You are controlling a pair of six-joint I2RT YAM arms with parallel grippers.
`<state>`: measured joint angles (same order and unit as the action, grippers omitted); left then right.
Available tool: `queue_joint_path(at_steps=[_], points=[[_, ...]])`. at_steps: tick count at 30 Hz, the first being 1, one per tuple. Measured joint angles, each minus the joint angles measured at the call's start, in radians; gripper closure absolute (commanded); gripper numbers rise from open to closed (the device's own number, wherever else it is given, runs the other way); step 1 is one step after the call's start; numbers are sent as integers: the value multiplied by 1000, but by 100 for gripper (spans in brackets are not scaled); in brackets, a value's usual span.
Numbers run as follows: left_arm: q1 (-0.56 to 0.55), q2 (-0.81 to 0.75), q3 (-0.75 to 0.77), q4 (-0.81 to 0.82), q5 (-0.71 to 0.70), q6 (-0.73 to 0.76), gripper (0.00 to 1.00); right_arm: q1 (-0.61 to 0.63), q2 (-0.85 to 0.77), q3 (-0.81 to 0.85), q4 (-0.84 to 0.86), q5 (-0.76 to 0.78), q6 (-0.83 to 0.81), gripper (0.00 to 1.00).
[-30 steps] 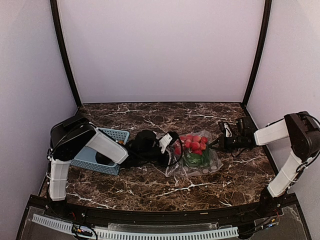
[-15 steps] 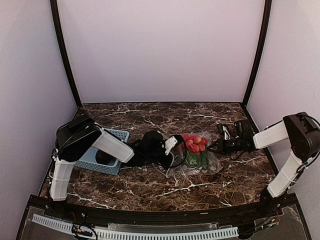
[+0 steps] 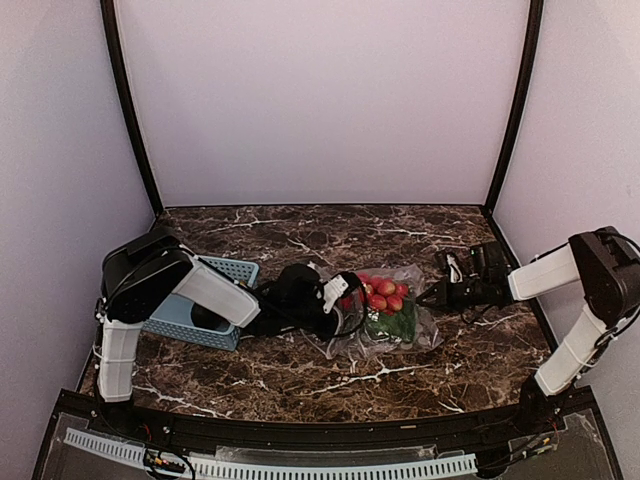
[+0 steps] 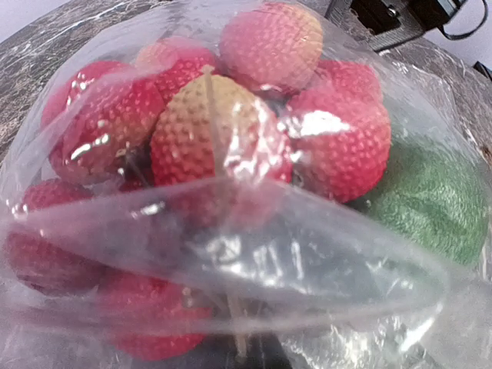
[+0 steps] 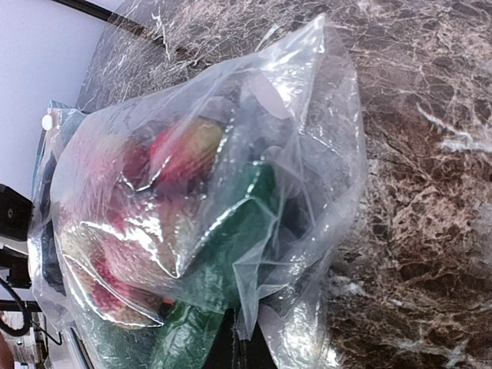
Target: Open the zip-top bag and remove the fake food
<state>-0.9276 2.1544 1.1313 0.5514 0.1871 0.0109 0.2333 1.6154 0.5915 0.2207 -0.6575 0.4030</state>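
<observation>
1. The bag (image 3: 428, 322) lay on the table (image 3: 300, 370) between both arms, with red and green food (image 3: 385, 298) inside.
2. Left jaws sat at its left end; I couldn't tell how open they were.
3. Right jaws were closed, pinching its right edge.

Glossy, crinkled clear-plastic zip-top bag (image 4: 307, 265)
</observation>
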Motion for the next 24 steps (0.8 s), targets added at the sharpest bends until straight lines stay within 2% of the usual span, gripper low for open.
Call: queue_joint_path(at_steps=[10,24], points=[[0,-147,-129,-44,0,-20,99,-64,-64,-49,-2,8,7,100],[0,-417,-232,-230,-4,-19,99,-120,-97,-83,-3,22,26,100]])
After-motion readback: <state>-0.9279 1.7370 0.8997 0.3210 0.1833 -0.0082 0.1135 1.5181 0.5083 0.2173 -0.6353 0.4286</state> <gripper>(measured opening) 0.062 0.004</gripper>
